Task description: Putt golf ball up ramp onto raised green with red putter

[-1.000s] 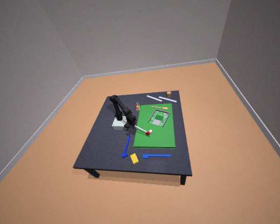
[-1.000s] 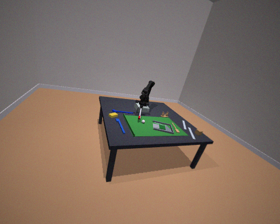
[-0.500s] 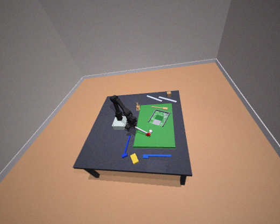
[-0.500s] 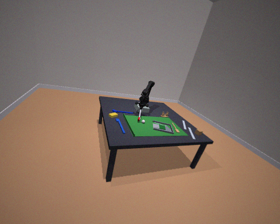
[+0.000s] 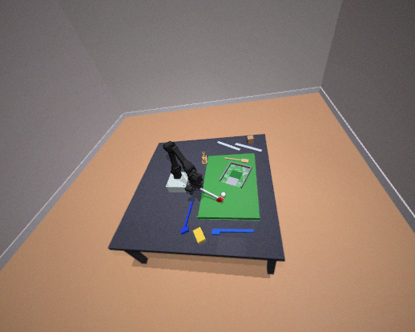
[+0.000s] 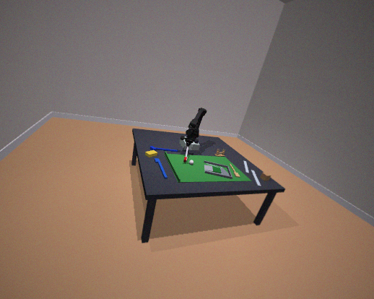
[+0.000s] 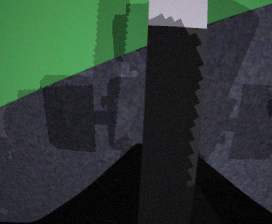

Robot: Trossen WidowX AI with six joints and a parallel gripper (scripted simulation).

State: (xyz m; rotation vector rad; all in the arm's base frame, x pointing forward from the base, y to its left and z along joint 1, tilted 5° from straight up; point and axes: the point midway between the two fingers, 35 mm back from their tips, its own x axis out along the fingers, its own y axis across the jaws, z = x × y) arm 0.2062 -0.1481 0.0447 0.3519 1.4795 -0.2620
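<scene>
Dark worktop carries everything. Biggest item on it is the green mat, lying flat toward the worktop's right half in the top view.

Arm sits on a pale base block just left of the mat, folded down low toward the mat's near-left edge.

Raised green: grey-framed square with a green patch, on the mat's far half, well apart from the ball.

Two blue putter-shaped pieces: one lies left of the mat's front corner, the other parallel to the mat's front edge. Two pale strips near the far edge.

Red putter: hand is clamped on its dark grip; pale shaft slants down and out over the mat. Wrist view shows the grip running straight up the frame between the jaws, pale shaft beyond it over the mat edge. Red head sits low at the mat surface; can't tell if it touches.

Yellow block sits between the blue pieces. Wooden bits by the mat's far edge, too small to identify.

Golf ball: on the mat, just beside the red head on its raised-green side; contact can't be resolved.
</scene>
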